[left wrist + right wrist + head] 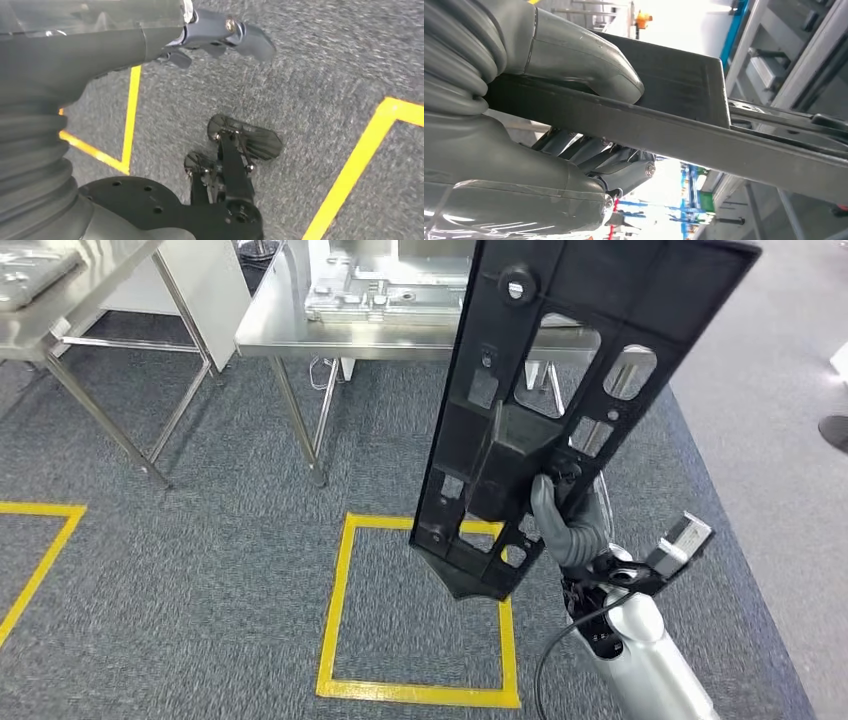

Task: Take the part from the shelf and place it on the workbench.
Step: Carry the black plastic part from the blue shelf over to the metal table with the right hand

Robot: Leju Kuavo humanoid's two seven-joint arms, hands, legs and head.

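My right hand (572, 525) grasps the part (560, 390), a long black moulded panel with cut-outs, near its lower end. In the right wrist view the thumb (589, 70) presses on one face and the fingers (589, 155) curl under the other, so the grip clamps across a thin edge. The panel stands nearly upright, leaning a little, with most of its length above the hand. I judge it top-heavy in this hold; any quick wrist turn could make it pivot in the grip.

My left hand (220, 37) hangs low over the carpet, fingers loosely spread, holding nothing.

The part is in the air, clear of everything, above the yellow floor square (420, 610). The steel surface (290, 325) lies ahead, well apart from the part's lower tip, and already carries a metal casting (385, 290) near its middle.

Step in hand, in my judgement: carry to the surface, roughly midway through the task. To do it well I would walk slowly, keep the wrist firm, lower the panel towards flat only once over the surface, and set it beside the casting, not on it. The table leg (300, 420) should be watched on approach.
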